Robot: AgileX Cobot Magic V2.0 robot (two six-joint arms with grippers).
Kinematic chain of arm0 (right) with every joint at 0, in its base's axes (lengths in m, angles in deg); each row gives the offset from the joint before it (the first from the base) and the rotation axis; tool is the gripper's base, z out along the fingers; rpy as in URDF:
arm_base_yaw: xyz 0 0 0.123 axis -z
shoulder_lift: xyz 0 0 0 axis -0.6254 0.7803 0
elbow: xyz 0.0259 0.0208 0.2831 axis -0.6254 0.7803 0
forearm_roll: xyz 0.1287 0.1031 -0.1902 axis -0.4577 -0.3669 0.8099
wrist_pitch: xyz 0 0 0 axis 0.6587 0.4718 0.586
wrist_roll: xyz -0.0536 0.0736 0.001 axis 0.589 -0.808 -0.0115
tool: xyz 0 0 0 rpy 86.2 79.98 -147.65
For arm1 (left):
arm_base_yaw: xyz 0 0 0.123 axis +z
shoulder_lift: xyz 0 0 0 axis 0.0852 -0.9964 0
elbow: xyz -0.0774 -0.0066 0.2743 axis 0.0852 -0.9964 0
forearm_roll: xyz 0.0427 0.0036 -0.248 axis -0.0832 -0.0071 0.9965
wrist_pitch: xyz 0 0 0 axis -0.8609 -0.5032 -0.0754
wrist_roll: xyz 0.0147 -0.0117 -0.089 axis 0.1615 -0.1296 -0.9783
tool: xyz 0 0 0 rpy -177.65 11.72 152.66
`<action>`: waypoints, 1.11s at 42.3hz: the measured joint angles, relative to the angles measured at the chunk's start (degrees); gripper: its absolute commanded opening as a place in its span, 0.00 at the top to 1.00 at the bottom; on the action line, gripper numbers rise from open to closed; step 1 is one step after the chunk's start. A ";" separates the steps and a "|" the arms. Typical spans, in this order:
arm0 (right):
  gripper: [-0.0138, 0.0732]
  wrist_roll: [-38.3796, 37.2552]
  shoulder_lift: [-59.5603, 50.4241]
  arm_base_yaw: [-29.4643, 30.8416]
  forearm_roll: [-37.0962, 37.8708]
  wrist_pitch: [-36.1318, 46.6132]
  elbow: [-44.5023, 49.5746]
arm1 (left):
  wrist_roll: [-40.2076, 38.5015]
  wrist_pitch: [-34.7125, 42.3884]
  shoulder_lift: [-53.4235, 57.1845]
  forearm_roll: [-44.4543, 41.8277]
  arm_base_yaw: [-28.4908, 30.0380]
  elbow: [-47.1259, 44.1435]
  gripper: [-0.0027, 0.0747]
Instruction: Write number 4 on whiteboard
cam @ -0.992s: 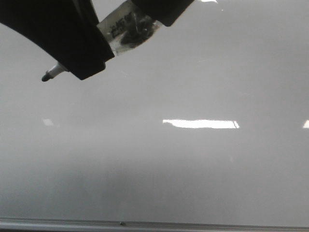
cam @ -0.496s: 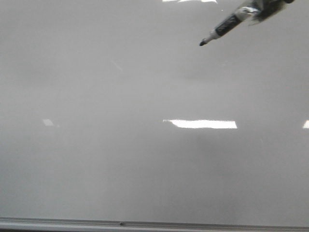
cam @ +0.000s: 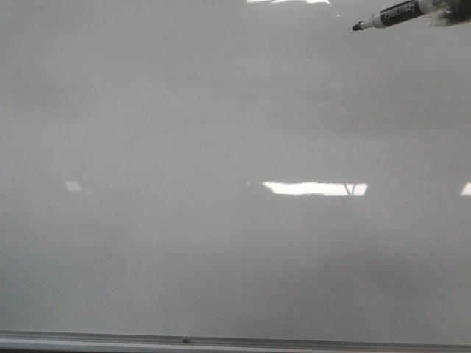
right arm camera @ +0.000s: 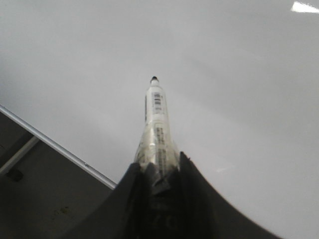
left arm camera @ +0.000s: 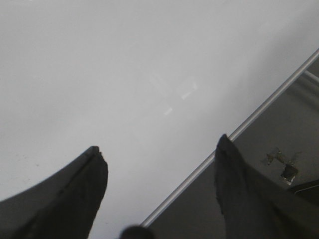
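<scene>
The glossy pale grey whiteboard (cam: 221, 243) fills the front view, with its thin metal frame along the near edge. No number 4 shows on it in any view. A black-tipped marker (cam: 394, 15) pokes in at the top right of the front view, tip pointing left. My right gripper (right arm camera: 159, 164) is shut on the marker (right arm camera: 156, 124), whose tip hangs over the whiteboard (right arm camera: 239, 84). My left gripper (left arm camera: 160, 149) is open and empty above the whiteboard (left arm camera: 99, 74), near its frame edge.
Bright light reflections (cam: 315, 188) lie on the board. The board's metal frame (cam: 184, 340) runs along the near edge. It also shows in the left wrist view (left arm camera: 259, 109) and the right wrist view (right arm camera: 55, 147), with a dark surface beyond it.
The marker and the right gripper have swept from the upper left to the top right of the front view. The dark gripper body has left that view.
</scene>
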 measured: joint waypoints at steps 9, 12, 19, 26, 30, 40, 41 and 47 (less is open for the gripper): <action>0.90 -0.11 5.94 0.00 -0.85 2.24 -2.41 | 0.00 0.50 0.00 0.13 0.00 0.00 0.40; 0.90 -0.11 8.21 0.00 -1.25 2.58 -4.12 | 0.00 0.60 0.00 0.13 0.00 0.00 0.40; 0.90 -0.11 12.92 0.00 -1.38 3.79 -6.95 | 0.00 0.60 0.00 0.13 0.00 0.00 0.40; 0.90 -0.21 17.38 0.00 -1.74 4.52 -9.71 | 0.00 0.60 0.00 0.13 0.00 0.00 0.40; 0.90 -0.21 19.64 0.00 -2.17 5.65 -10.89 | 0.00 0.60 0.00 0.13 0.00 0.00 0.40; 0.90 -0.21 23.87 0.00 -2.49 12.17 -11.15 | 0.00 0.60 0.00 0.13 0.00 0.00 0.40; 0.90 -0.21 24.17 0.00 -2.49 12.69 -11.15 | 0.00 0.60 0.00 0.13 0.00 0.00 0.40; 0.90 -0.21 26.21 0.00 -2.58 14.21 -11.87 | 0.00 0.60 0.00 0.13 0.00 0.00 0.40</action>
